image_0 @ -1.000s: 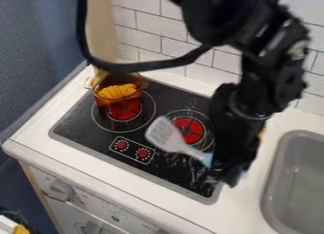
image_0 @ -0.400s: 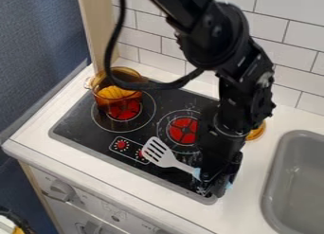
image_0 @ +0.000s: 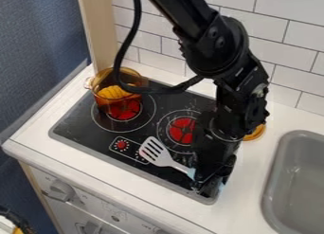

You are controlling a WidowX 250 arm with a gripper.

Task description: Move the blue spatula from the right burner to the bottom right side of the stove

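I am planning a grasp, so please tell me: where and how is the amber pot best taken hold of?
Probably by the small side handle of the amber pot, coming from the picture's left: it sticks out near the rim, away from the cable.

No legible text, faint marks on front panel (image_0: 95,205); too small to read

glossy black stove (image_0: 82,123), matt spatula (image_0: 155,154)

Spatula (image_0: 155,153) and gripper (image_0: 206,184) — nearer stove's front (image_0: 130,168)
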